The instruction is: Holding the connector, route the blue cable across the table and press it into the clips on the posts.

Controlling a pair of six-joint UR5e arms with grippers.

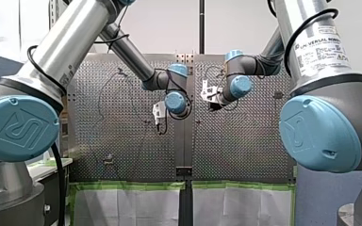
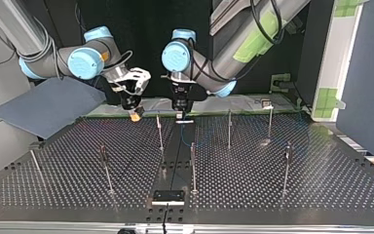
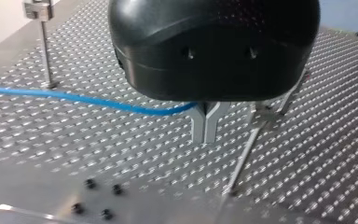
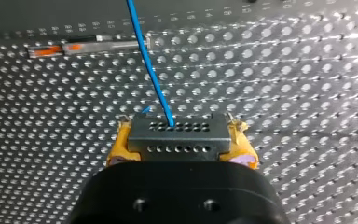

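The perforated table [image 2: 321, 165] is set with thin upright posts [image 2: 229, 127], and small clips are seen at the tops of several of them. In the top view both grippers are seen over the middle of the table's far edge, just beside each other.

The right gripper [image 2: 136, 115] is closed on the connector [image 4: 177, 135], a small grey block with 2 rows of holes. It is clamped by its 2 short sides between the yellow pads [image 4: 119, 147].

The left gripper [image 3: 205, 125] is drawn narrow, its 2 metal fingers [image 3: 198, 126] touching at the tips. The cable [image 3: 84, 98] appears caught in the fork where they meet. From there it is seen running low over the table, past the foot of 1 post. Its other end is seen leaving the connector's face.

The cable is judged light, thin and limp, so it cannot be pushed and sag is expected between holds. Its smooth jacket may slide between metal fingers.

The connector is judged rigid and best gripped on its sides, as it is. The joint where the cable enters it is taken for the weak spot. For pressing, a hold on the cable close beside each clip is advised.
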